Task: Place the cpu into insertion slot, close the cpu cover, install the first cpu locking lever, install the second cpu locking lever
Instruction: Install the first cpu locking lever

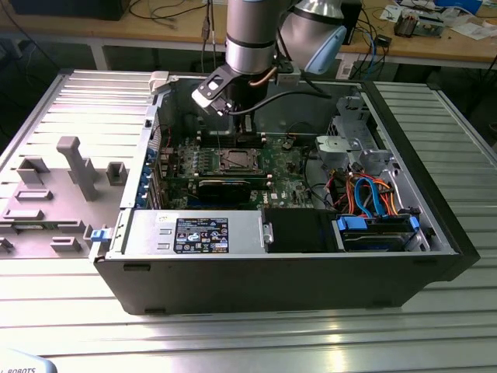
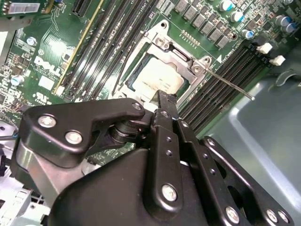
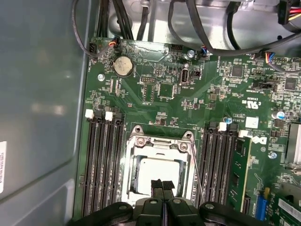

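Hovering shut and empty above the cpu seated in the insertion slot, the gripper seems set for pressing.

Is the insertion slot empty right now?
No: in the first wrist view the cpu lies inside the slot, its silver top plainly showing.

Wears a silver-grey tubular arm with a pale blue joint cap and a black cable. Ends in a matte black gripper of rounded linkage plates, studded with silver round-headed screws at the pivots.
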You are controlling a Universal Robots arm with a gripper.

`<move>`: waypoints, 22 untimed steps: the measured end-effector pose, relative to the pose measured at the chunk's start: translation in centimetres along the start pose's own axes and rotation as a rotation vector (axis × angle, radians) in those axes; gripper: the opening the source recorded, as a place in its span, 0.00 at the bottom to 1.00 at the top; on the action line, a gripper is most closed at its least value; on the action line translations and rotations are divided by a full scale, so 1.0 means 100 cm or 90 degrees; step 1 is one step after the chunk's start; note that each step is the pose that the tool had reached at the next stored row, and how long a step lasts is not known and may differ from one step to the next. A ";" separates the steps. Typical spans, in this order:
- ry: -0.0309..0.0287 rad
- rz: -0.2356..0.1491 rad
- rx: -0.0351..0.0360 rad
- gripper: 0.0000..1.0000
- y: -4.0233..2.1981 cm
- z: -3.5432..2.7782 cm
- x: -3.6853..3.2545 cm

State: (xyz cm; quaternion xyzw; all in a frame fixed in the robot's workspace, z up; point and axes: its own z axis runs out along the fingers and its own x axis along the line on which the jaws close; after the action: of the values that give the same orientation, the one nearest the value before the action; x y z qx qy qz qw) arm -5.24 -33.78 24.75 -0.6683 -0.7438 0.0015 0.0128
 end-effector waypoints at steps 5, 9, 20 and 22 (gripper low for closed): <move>-0.0013 0.000 0.0002 0.11 -0.0002 -0.0109 0.0002; -0.0012 0.000 0.0001 0.11 -0.0002 -0.0111 0.0002; -0.0025 -0.066 0.0012 0.11 -0.0002 -0.0111 0.0002; -0.0029 -0.089 0.0015 0.11 -0.0002 -0.0111 0.0002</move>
State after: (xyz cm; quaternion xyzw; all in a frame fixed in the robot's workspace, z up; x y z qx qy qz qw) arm -5.24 -33.78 25.86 -0.6148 -0.7886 0.0030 0.0119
